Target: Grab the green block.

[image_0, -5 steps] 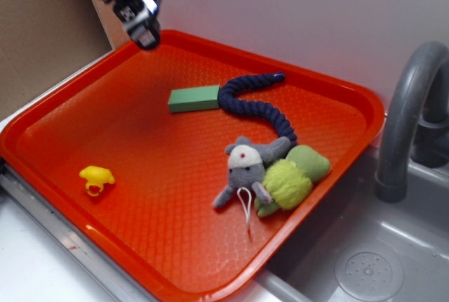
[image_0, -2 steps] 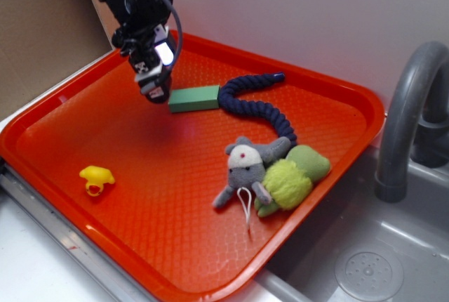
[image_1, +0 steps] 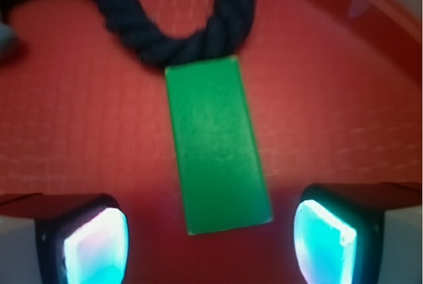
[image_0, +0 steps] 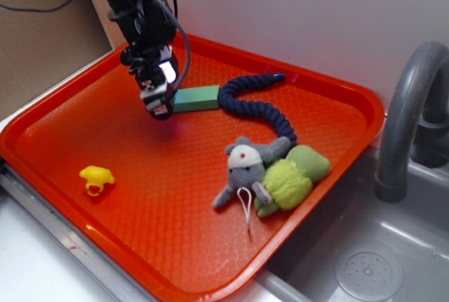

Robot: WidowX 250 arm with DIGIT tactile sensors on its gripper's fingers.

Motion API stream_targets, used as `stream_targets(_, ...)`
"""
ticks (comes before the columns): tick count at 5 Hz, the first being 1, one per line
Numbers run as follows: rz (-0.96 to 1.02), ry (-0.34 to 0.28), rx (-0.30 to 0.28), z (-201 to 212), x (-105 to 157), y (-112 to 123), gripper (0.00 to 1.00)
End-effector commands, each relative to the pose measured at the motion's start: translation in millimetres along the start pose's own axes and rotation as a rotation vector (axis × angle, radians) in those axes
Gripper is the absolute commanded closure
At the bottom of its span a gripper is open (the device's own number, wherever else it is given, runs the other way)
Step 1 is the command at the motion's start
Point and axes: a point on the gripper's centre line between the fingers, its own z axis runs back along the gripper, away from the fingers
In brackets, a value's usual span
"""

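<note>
**A:** Going left to right, what is sitting on the orange tray [image_0: 63,116]?

**B:** One small yellow toy [image_0: 96,178] is lying near the left front edge. One gripper [image_0: 160,107] is hanging low over the tray, its two fingers [image_1: 86,244] spread wide and holding nothing. One green block [image_0: 197,98] is lying flat just right of the gripper; the wrist view is showing its near end [image_1: 215,144] between the fingers, untouched.

**A:** And further right?

**B:** One dark blue rope [image_0: 256,105] is touching the block's far end. One grey plush mouse [image_0: 247,166] is leaning against one lime-green plush [image_0: 291,179]. One grey faucet [image_0: 407,116] is standing beside the tray.
</note>
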Motion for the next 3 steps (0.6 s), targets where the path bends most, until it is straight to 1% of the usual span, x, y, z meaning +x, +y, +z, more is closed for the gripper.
stream_targets(1,-0.058,-0.004,0.007,-0.9,14.8,-7.4,0.00)
stream_targets(2,-0.074,0.012,0.007,-5.9,22.3,-10.6,0.18)
stream_targets(3,-0.055,0.026,0.042,-3.3,23.6,-15.4,1.00)
